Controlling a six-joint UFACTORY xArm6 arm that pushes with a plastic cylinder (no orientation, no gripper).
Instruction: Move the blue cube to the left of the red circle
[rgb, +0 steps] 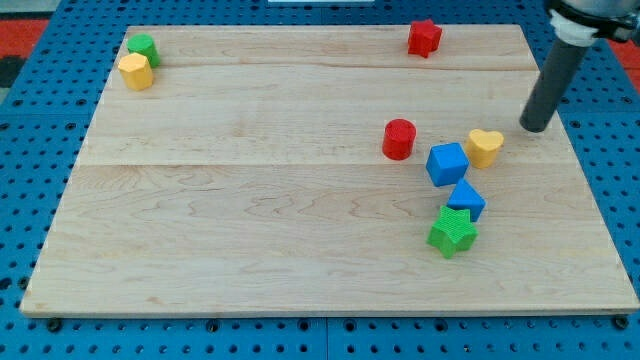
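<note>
The blue cube (447, 164) sits on the wooden board right of centre. The red circle (399, 139), a short red cylinder, stands just up and to the left of it, a small gap apart. My tip (535, 128) rests on the board at the right, up and to the right of the blue cube, with a yellow heart (485, 147) between them. The heart touches or nearly touches the cube's right side. The tip touches no block.
A second blue block (466, 200) lies just below the cube, with a green star (452, 232) against it below. A red star (424, 38) is at the top edge. A green block (143, 47) and a yellow block (135, 72) sit together at the top left.
</note>
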